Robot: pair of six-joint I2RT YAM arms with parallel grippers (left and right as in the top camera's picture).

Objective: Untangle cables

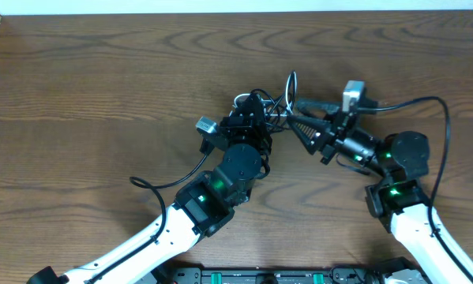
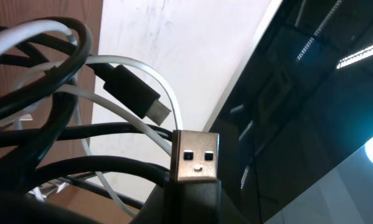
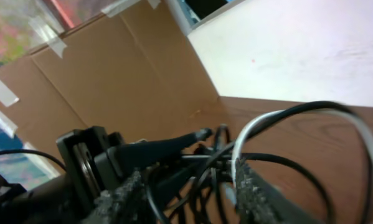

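My left gripper was pinched fully closed on the knot of thin black and white cables. A flat silver metal plug stood upright just above its fingers, and a small black plug hung among the loops just beyond. My right gripper faced it from the opposite side, jaws partly apart, its rough grey pads straddling several strands. The cables lay between the two tools, over the brown wooden table.
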